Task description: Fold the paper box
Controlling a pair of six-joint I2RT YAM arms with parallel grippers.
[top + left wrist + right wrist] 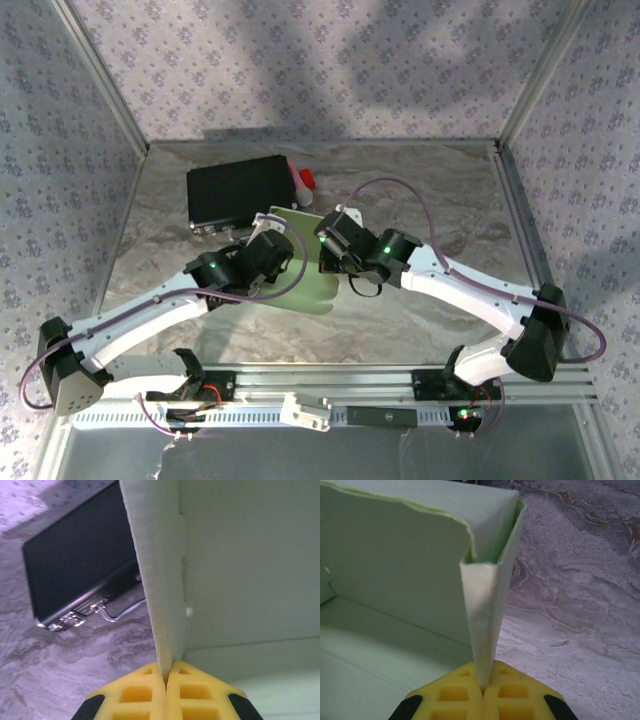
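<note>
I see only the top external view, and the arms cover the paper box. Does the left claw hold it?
Observer: Yes. In the left wrist view, the left claw is shut on an upright panel of the paper box.
Operator: And the right claw?
Observer: The right claw is shut on a folded flap at a corner of the box.
Operator: Is any wall standing on that side?
Observer: Yes. In the right wrist view, a wall with a wavy top edge stands upright from the flat base.

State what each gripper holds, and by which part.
Both hold the paper box: the left gripper pinches an upright side wall's edge, the right gripper a folded flap.
</note>
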